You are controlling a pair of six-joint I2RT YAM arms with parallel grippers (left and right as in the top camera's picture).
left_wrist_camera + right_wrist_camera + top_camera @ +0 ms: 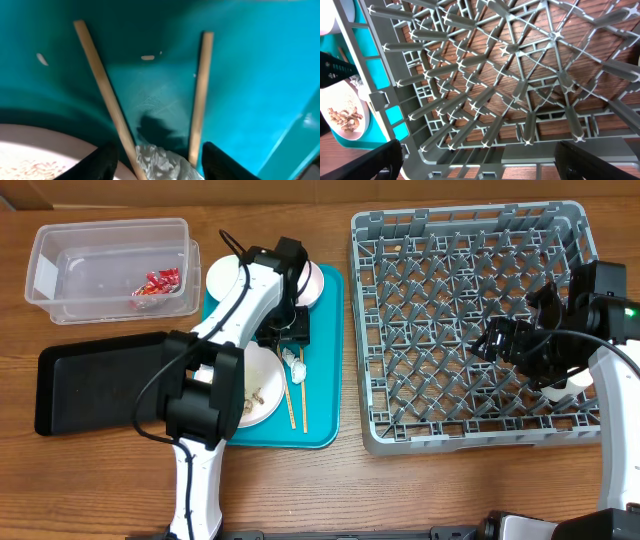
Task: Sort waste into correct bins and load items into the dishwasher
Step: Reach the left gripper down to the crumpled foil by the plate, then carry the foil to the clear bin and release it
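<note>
Your right gripper (487, 161) hangs over the grey dish rack (520, 90), fingers spread wide. At left, nut bits (344, 118) lie on a white plate (364, 116).

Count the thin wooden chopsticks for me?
2: one thin wooden chopstick beside the white round plate, the other right of it, both on the teal tray. The left arm may hide more.

Teal tray (325, 420), pale wooden chopsticks (102, 85), white crumpled tissue (155, 162), grey lattice-patterned rack (365, 330), red wrapper (158, 283) in clear tub (60, 240), matte black tray (90, 380), white plate (266, 375) with beige bits (344, 117), brown wood-grain bench (300, 490).
</note>
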